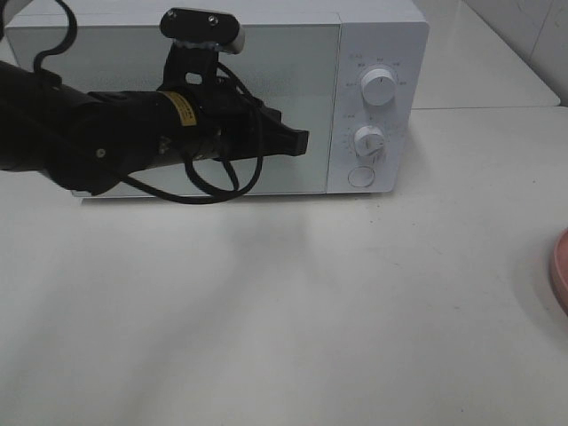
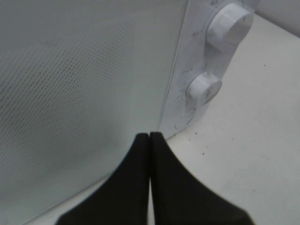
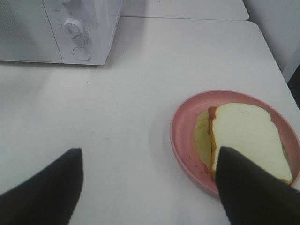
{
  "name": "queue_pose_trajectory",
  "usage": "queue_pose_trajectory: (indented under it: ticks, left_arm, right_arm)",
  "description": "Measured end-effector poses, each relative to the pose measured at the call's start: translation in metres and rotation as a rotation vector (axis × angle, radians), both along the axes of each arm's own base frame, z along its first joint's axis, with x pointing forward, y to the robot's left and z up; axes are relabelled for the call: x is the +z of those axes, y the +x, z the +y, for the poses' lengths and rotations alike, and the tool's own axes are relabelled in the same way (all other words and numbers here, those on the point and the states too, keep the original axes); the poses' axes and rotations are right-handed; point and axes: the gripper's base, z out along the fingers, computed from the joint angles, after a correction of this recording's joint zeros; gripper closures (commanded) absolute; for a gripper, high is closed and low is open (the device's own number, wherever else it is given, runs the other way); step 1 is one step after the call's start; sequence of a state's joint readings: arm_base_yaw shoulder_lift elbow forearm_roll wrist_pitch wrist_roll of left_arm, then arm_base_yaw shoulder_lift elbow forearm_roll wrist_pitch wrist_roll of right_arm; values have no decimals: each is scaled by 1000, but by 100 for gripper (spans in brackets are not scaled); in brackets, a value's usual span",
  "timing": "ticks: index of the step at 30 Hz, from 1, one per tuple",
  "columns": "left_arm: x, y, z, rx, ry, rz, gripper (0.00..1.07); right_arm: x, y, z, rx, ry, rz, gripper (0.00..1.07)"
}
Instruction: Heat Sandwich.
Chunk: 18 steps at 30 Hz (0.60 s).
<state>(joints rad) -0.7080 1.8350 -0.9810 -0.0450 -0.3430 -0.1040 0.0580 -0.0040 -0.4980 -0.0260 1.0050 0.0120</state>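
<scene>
The white microwave (image 1: 266, 53) stands at the back of the table with its door closed. My left gripper (image 1: 302, 140) is shut and empty, its tips in front of the door's right side, close to the control panel; in the left wrist view (image 2: 149, 137) the two fingers press together. The sandwich (image 3: 246, 136), white bread with brown crust and pale yellow-green filling, lies on a round pink plate (image 3: 183, 136) in the right wrist view. My right gripper (image 3: 150, 164) is open above the table, one finger over the plate's near edge. Only the plate's rim (image 1: 559, 266) shows in the exterior view.
The microwave has two white knobs (image 1: 380, 89) (image 1: 368, 140) and a round button (image 1: 361, 177) on its right panel. A second white table (image 1: 497, 53) stands behind on the right. The table edge (image 3: 281, 70) runs near the plate.
</scene>
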Motion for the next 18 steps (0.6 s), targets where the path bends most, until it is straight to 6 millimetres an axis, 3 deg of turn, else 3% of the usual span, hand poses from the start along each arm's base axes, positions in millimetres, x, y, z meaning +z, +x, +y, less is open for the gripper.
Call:
queue_pose_trajectory:
  ticks: [3, 5, 6, 7, 8, 10, 18]
  left_arm:
    - [3, -10, 9, -1, 34, 45, 105]
    - [7, -16, 13, -3, 61, 80, 91]
    - [11, -21, 17, -6, 93, 121, 78]
    - [11, -21, 17, -6, 93, 121, 78]
    - [11, -23, 19, -7, 111, 143, 47]
    - [16, -29, 23, -10, 143, 185, 4]
    - [16, -39, 31, -16, 229, 293, 9]
  right_arm:
    - [0, 0, 0, 0, 0, 0, 32]
    - [0, 0, 0, 0, 0, 0, 32]
    - [0, 0, 0, 0, 0, 0, 32]
    - [0, 0, 0, 0, 0, 0, 32]
    - [0, 0, 0, 0, 0, 0, 32]
    - [0, 0, 0, 0, 0, 0, 32]
    - [0, 0, 0, 0, 0, 0, 32]
